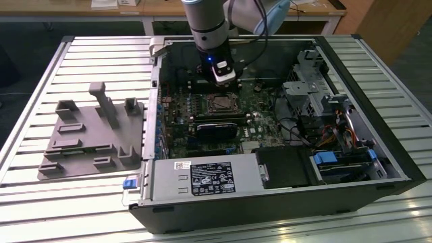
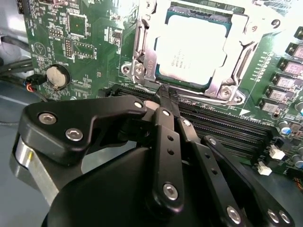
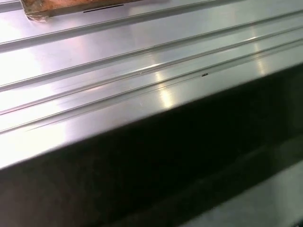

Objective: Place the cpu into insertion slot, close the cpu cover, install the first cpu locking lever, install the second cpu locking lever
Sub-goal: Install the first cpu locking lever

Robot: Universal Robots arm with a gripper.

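Claw report from inside the PC: my gripper is down in the open computer case, hanging over the green motherboard just beside the insertion slot. In the second wrist view my fingers are squeezed together at the tips with no gap and nothing pinched between them. Those tips sit right at the edge of the socket, over the long black memory slots.

The cpu is seated in the socket with its pale metal top facing up. The cpu cover lies flat around it, and the chip shows through its window. The locking lever on the left in the second wrist view lies down along the socket.

A round coin battery sits on the board off to one side of the socket. In the exterior view, the case rests on a slatted metal table. A grey fixture is on the exterior view's left of it, and the power supply is along the near wall. The first wrist view gives me a ribbed metal surface above a dark band.
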